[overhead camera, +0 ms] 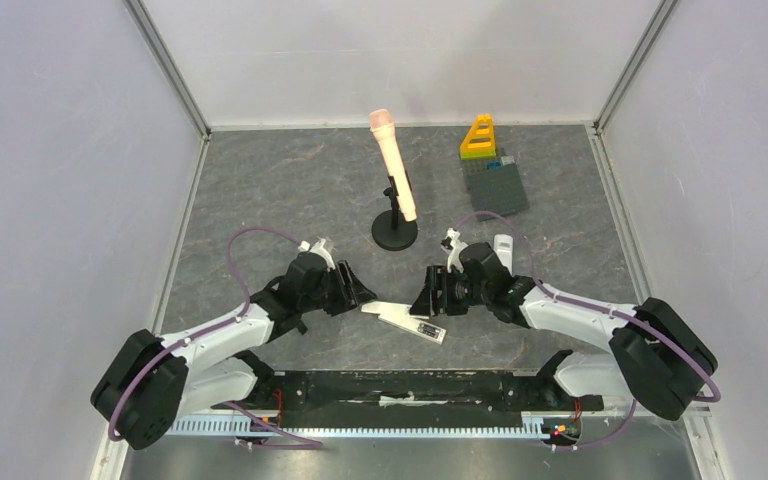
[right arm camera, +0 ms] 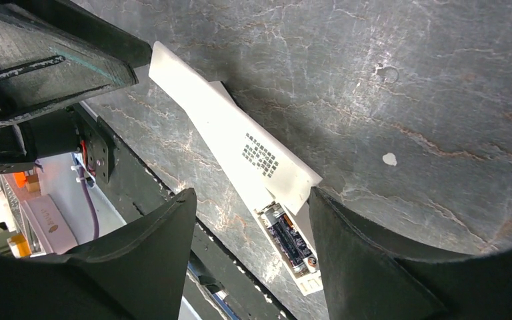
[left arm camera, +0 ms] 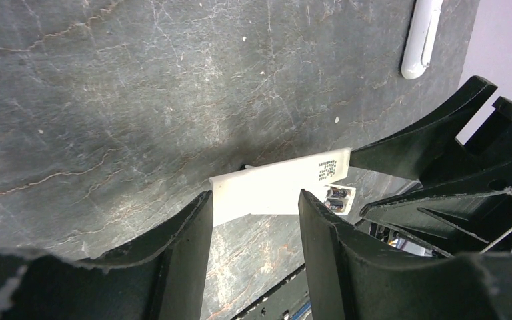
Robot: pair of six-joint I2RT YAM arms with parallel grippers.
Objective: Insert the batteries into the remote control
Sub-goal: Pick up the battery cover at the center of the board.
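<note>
A white remote control (overhead camera: 415, 324) lies on its face on the dark mat between my two grippers. Its battery compartment is open at the near end, and two dark batteries (right arm camera: 292, 241) (left arm camera: 337, 198) sit in it side by side. The loose white back cover (right arm camera: 237, 137) (left arm camera: 273, 183) rests askew on top of the remote. My left gripper (overhead camera: 365, 297) (left arm camera: 257, 203) is open at the cover's left end. My right gripper (overhead camera: 428, 300) (right arm camera: 252, 197) is open and straddles the compartment end. One of its fingers (right arm camera: 347, 233) touches the cover's corner.
A pink microphone (overhead camera: 394, 165) leans on a black round stand (overhead camera: 395, 234) behind the remote. A grey baseplate (overhead camera: 497, 186) with a yellow and orange brick piece (overhead camera: 478, 138) lies at the back right. Another white bar (overhead camera: 503, 248) (left arm camera: 423, 37) lies beyond the right wrist. A black rail (overhead camera: 400, 388) runs along the near edge.
</note>
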